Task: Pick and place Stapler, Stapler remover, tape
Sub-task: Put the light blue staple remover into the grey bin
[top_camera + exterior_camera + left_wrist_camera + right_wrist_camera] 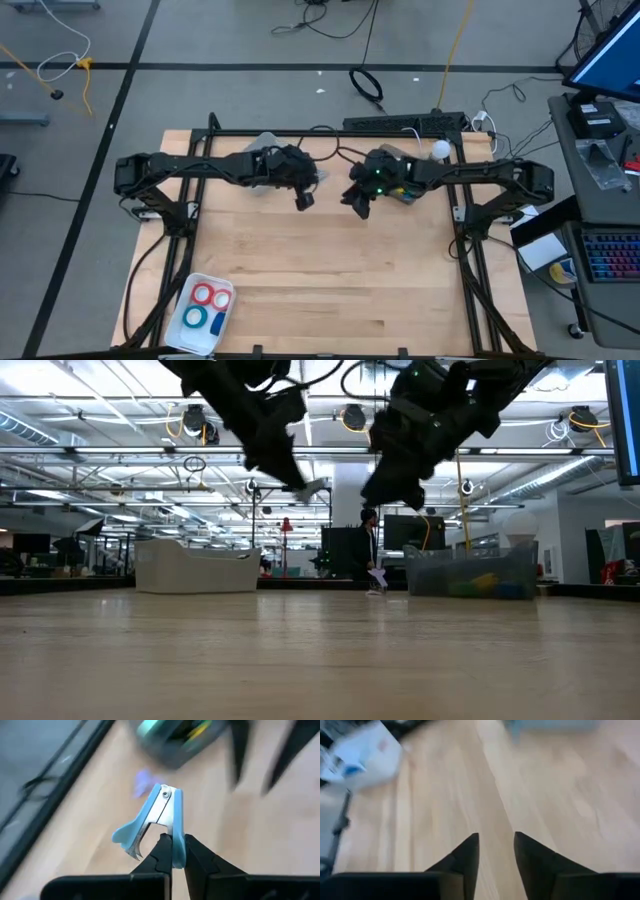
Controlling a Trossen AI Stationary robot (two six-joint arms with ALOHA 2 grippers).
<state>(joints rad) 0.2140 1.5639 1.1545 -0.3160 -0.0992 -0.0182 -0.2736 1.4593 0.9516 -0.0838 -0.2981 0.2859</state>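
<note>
Both arms reach inward above the table's far half. The left gripper [172, 851] pinches the blue staple remover [152, 822] aloft; the right gripper [495, 851] hangs empty, fingers spread. Tape rolls [209, 296] sit in the near-left tray [186, 333].

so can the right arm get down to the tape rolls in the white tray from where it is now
Probably not easily. The right gripper hangs open and empty near the table's far middle, while the tape rolls lie in the white tray at the near left corner, on the left arm's side. Nothing blocks the way; it is simply a long diagonal stretch.
</note>
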